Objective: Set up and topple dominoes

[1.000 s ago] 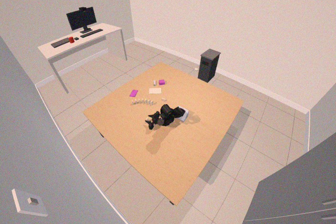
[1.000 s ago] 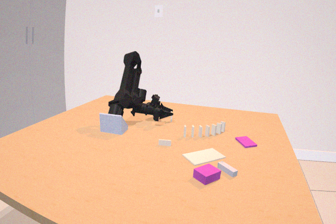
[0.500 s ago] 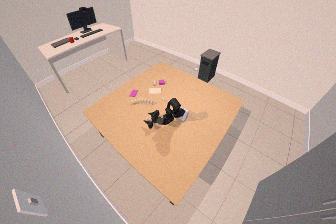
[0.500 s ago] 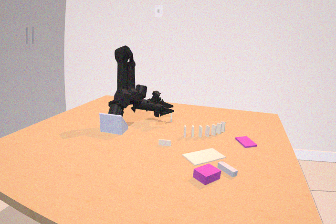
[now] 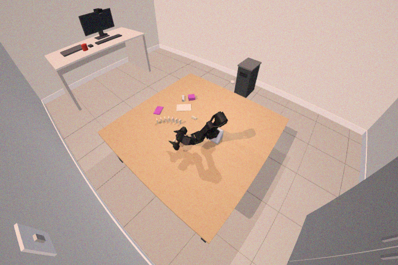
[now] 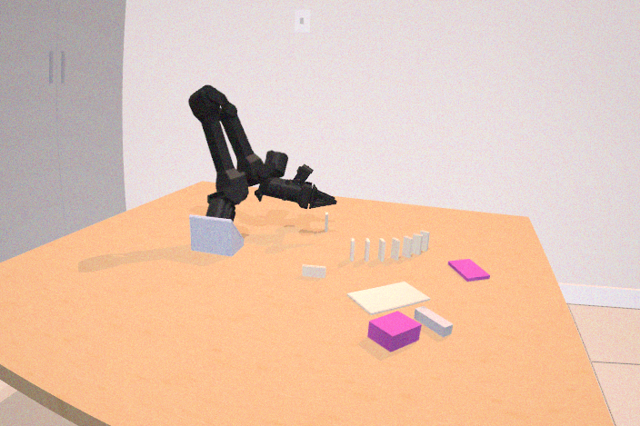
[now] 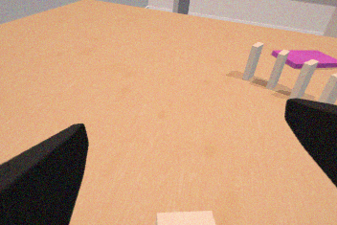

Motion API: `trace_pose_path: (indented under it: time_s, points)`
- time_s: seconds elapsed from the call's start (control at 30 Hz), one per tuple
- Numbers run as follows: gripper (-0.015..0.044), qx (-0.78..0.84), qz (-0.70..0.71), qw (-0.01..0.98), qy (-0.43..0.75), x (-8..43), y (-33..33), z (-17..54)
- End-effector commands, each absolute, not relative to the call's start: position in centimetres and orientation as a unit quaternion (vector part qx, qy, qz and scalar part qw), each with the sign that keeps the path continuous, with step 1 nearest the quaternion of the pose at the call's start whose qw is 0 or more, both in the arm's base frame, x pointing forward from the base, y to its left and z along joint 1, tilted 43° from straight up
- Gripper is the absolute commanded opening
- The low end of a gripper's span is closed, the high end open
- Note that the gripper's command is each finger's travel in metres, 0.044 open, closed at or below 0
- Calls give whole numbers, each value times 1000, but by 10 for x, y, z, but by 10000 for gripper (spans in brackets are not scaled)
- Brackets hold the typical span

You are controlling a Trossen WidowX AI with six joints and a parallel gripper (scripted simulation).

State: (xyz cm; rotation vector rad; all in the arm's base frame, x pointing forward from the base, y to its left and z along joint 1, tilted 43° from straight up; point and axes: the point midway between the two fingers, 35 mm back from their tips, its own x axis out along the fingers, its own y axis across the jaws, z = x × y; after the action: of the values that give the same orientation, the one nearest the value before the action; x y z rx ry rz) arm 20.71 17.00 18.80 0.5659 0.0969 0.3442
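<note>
My gripper (image 5: 172, 137) (image 6: 335, 201) (image 7: 188, 121) is open and empty, its fingers spread wide above the table. A white domino (image 6: 326, 222) stands upright by itself just below the fingertips; its pale top (image 7: 186, 218) shows at the bottom edge of the wrist view, between and below the fingers. A curved row of several standing white dominoes (image 5: 168, 120) (image 6: 382, 250) (image 7: 278, 70) is apart from it, to the right in the exterior view and the wrist view. Another white domino (image 5: 194, 117) (image 6: 314, 272) lies on its long edge near the row's other side.
A cream sheet (image 5: 184, 107) (image 6: 387, 297) lies beyond the row. Near it are a magenta box (image 5: 191, 97) (image 6: 394, 331), a pale grey bar (image 5: 183, 98) (image 6: 433, 321) and a flat magenta slab (image 5: 158, 110) (image 6: 468, 270) (image 7: 311, 58). A pale block (image 6: 214, 235) is at the arm's base.
</note>
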Motion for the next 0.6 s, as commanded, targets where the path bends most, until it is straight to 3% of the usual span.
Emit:
trace_pose_path:
  time_s: [0.0,0.27,0.57]
  points:
    - [440,205,171,961,75,221,176,188]
    - [440,129,155,968,146,260,176,195]
    - [440,9,218,902,373,284,163,178]
